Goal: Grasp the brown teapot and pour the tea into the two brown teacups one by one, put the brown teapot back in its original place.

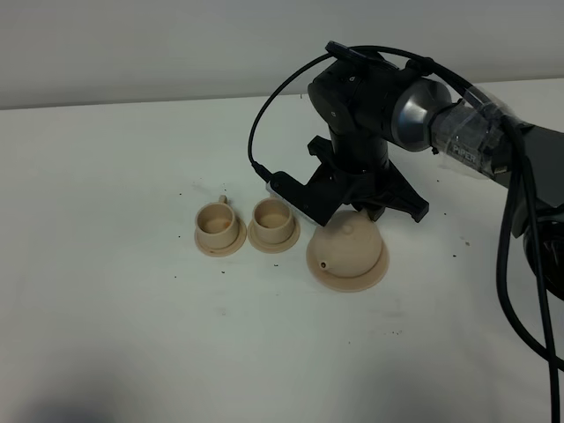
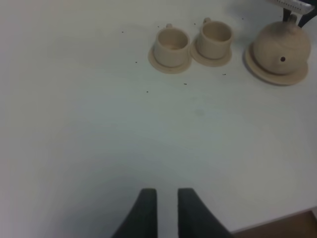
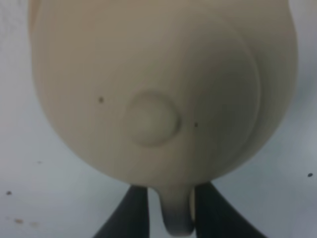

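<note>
The teapot (image 1: pixel 346 251) sits upright on its wide saucer (image 1: pixel 352 284), just right of the two cups (image 1: pixel 218 220) (image 1: pixel 272 216), mid-bench (image 1: pixel 132 308). Its spout faces the near-left. No tea shows in either cup.

The right gripper (image 3: pixel 169 218) is on the far side of the pot. Its jaws are set narrow and straddle the handle (image 3: pixel 173 225). One finger seems to touch and a sliver of light shows by the other, so I cannot tell whether the pinch is made. The left gripper (image 2: pixel 167 208) hangs over bare bench at the near edge, narrowly parted and empty.

The pot looks like hard, smooth ceramic: stiff, likely slick under the pads, and breakable if dropped or knocked against a cup. If full, it is probably heavy for so thin a handle and would want to swing spout-down. The handle is the sensible hold, taken deep and square. The knobbed lid (image 3: pixel 151 119) may sit loose and could slide off in a steep pour.
</note>
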`<state>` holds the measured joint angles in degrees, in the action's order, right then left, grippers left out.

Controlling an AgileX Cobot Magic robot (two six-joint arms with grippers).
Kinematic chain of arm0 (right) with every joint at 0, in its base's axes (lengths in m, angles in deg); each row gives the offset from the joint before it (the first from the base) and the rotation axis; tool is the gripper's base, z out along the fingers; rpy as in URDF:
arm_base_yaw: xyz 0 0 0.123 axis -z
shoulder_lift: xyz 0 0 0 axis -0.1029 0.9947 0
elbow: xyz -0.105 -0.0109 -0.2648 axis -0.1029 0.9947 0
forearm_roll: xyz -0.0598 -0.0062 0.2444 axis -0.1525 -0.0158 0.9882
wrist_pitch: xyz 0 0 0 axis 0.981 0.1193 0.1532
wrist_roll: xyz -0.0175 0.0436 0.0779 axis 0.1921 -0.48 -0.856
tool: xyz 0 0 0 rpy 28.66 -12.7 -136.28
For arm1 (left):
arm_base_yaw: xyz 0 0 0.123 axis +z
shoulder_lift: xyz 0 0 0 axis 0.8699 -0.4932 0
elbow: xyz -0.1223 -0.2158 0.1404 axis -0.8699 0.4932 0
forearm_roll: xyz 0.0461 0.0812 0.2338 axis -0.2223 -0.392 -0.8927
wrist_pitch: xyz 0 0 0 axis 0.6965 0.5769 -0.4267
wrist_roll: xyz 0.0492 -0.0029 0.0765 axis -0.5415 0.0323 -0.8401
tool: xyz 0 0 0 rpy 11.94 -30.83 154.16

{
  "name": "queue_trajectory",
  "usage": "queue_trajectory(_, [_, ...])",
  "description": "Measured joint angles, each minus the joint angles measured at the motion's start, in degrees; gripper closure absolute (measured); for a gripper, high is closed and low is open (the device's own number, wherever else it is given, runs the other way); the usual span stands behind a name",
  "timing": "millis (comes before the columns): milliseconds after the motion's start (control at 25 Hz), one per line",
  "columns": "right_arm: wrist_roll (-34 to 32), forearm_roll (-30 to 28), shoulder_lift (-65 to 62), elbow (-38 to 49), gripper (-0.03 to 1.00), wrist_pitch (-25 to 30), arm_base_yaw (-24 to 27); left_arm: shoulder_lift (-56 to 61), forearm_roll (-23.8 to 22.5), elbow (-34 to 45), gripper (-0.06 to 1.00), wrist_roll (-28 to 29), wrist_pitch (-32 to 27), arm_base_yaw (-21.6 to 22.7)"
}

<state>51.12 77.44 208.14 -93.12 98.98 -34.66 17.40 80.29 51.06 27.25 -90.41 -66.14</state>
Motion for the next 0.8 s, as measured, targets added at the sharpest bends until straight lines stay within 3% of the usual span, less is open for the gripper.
queue_trajectory(800, [0.7, 2.4, -0.8, 0.1, 0.73, 0.1, -0.1, 0.0, 0.0, 0.0, 0.82, 0.0, 0.0, 0.0])
